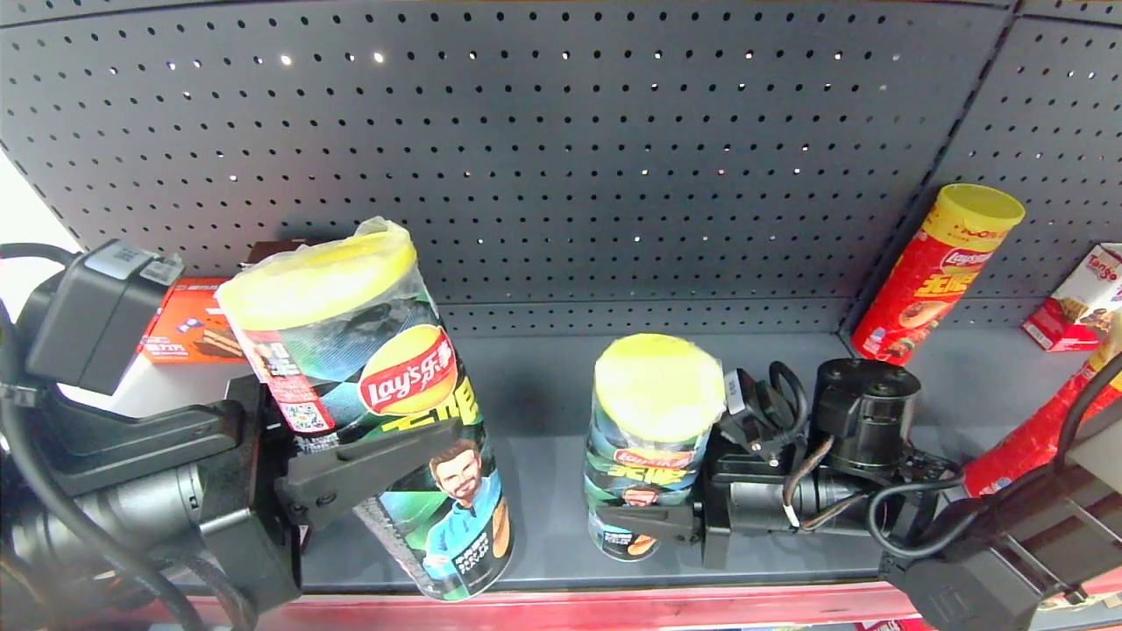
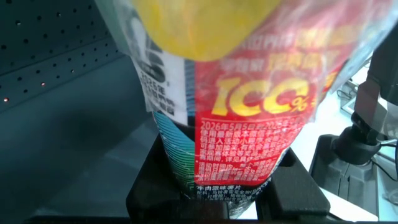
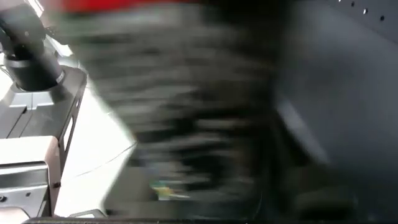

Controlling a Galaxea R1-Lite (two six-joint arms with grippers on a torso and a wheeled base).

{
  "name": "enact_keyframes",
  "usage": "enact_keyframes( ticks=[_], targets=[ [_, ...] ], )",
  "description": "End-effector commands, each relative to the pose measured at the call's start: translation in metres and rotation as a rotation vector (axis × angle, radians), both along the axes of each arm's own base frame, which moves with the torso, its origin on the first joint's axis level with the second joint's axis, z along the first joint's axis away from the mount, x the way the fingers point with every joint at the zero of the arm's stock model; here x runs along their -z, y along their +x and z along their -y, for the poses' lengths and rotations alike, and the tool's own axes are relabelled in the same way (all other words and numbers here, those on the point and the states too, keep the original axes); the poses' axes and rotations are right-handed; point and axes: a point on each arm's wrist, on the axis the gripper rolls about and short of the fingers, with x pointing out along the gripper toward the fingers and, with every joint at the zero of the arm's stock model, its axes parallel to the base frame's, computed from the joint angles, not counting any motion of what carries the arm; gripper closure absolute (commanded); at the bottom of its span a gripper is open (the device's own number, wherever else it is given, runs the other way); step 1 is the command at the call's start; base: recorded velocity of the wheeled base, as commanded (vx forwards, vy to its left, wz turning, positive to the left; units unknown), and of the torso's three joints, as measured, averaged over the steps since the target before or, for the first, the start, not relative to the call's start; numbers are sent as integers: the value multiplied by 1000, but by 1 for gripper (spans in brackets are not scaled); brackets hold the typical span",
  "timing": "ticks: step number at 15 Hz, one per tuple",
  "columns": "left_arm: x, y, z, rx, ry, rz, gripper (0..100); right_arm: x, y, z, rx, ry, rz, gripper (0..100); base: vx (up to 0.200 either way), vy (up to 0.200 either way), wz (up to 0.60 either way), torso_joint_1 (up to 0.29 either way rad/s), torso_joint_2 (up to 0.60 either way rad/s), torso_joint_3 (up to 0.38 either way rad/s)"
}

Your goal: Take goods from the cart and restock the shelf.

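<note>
My left gripper (image 1: 394,456) is shut on a tall green chips can (image 1: 351,350) with a yellow lid and a loose plastic wrap. The can tilts over the shelf's (image 1: 535,386) front left part, its base near the red front edge. In the left wrist view the same can (image 2: 242,112) stands between the dark fingers (image 2: 149,193). A shorter green chips can (image 1: 653,421) stands upright on the shelf's middle front. My right gripper (image 1: 644,521) reaches it from the right and is opening around its lower half, one finger across its front.
A red chips can (image 1: 938,272) leans against the perforated back panel (image 1: 561,158) at the right. Another red pack (image 1: 1034,438) lies at the right edge by a red-and-white box (image 1: 1078,298). An orange box (image 1: 188,324) sits at the back left. Bare shelf lies between the two green cans.
</note>
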Motion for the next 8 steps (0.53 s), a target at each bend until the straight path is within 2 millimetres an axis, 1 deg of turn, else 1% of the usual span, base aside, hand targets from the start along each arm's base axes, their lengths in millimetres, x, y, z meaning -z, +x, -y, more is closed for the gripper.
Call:
enact_keyframes(
  ticks=[1, 3, 7, 8],
  targets=[
    [0, 0, 0, 0, 0, -1, 100, 0, -1, 0, -1, 0, 0, 0, 0, 0, 0, 0, 0, 0],
    [1, 0, 0, 0, 1, -3, 100, -5, -4, 4, 2, 5, 9, 0, 0, 0, 0, 0, 0, 0],
    [1, 0, 0, 0, 2, -4, 100, -12, -17, 18, 20, 9, 15, 0, 0, 0, 0, 0, 0, 0],
    [1, 0, -1, -3, 2, -4, 100, -17, -24, 25, 31, 13, 21, 0, 0, 0, 0, 0, 0, 0]
  ],
)
